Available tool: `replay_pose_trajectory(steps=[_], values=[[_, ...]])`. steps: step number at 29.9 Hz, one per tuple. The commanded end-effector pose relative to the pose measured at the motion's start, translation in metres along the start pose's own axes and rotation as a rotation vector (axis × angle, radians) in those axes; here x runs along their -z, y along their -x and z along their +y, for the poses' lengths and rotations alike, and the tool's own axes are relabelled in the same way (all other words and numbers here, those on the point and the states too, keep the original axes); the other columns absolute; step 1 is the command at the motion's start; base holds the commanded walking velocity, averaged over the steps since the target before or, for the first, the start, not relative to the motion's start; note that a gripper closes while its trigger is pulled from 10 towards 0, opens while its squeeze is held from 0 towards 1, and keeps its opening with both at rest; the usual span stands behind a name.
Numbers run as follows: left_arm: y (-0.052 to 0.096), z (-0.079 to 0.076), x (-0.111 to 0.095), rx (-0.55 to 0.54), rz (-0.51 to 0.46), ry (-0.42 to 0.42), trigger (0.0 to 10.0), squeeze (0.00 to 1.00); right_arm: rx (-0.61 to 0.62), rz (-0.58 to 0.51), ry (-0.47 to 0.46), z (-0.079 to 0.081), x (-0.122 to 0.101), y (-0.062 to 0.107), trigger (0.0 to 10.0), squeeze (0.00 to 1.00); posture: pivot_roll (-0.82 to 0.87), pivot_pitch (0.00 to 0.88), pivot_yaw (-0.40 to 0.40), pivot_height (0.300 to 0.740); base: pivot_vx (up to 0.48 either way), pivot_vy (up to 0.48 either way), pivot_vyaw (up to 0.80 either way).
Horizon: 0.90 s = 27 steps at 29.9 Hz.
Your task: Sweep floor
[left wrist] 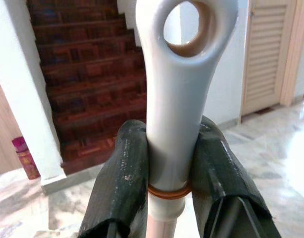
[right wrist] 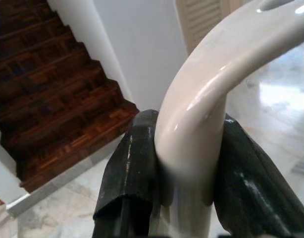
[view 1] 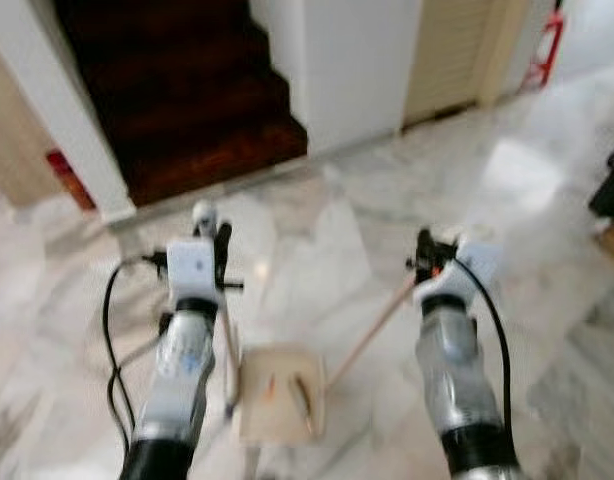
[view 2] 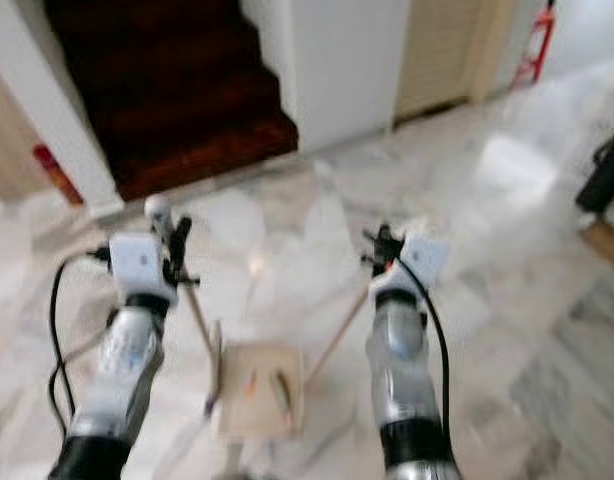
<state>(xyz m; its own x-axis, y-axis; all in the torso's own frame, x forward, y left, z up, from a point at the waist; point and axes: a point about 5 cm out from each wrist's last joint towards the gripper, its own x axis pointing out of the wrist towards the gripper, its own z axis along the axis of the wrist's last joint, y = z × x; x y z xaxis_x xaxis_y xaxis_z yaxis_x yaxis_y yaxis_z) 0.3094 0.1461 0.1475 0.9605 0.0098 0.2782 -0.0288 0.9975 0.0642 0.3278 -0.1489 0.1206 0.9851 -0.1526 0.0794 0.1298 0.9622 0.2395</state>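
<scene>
My left gripper (view 1: 215,238) is shut on the grey top of a broom handle (left wrist: 179,84), just below its hanging hole. The thin broom stick (view 1: 228,345) runs down to the marble floor beside a cream dustpan (view 1: 277,408). My right gripper (view 1: 427,256) is shut on the curved cream dustpan handle (right wrist: 201,99). Its long stick (view 1: 369,335) slants down to the pan. A small orange scrap and a darker strip lie in the pan. Both wrist views show the black fingers (left wrist: 123,178) (right wrist: 129,168) pressed against the handles. The head views are slightly blurred.
Dark wooden stairs (view 1: 187,90) rise straight ahead between white walls (view 1: 357,60). A louvred door (view 1: 457,50) stands at the back right, a red frame (view 1: 547,50) past it. A dark object (view 1: 612,185) sits at the right edge, a red canister (view 1: 67,175) at the left.
</scene>
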Motion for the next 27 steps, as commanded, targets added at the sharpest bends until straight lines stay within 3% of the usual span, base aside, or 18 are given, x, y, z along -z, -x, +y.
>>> replay_pose_trajectory(steps=[1, 16, 22, 27], values=[[-0.0013, 0.0034, -0.0085, -0.011, -0.041, 0.013, 10.0, 0.00, -0.028, -0.050, -0.044, 0.0105, -0.0118, -0.0031, 10.0, 0.00, 0.08, 0.057, 0.026, 0.740, 0.000, 0.262, 0.00], [-0.0003, 0.0024, -0.0083, -0.004, -0.037, 0.014, 10.0, 0.00, -0.036, -0.054, -0.040, 0.0119, -0.0123, -0.0030, 10.0, 0.00, 0.09, 0.052, 0.027, 0.740, 0.000, 0.259, 0.00], [0.0003, 0.0019, -0.0083, -0.007, -0.034, 0.014, 10.0, 0.00, -0.036, -0.057, -0.042, 0.0113, -0.0136, -0.0034, 10.0, 0.00, 0.09, 0.066, 0.025, 0.740, 0.000, 0.259, 0.56], [0.0000, 0.0024, -0.0083, -0.010, -0.033, 0.015, 10.0, 0.00, -0.031, -0.054, -0.052, 0.0103, -0.0131, -0.0033, 10.0, 0.00, 0.08, 0.069, 0.025, 0.740, 0.000, 0.259, 0.00]])
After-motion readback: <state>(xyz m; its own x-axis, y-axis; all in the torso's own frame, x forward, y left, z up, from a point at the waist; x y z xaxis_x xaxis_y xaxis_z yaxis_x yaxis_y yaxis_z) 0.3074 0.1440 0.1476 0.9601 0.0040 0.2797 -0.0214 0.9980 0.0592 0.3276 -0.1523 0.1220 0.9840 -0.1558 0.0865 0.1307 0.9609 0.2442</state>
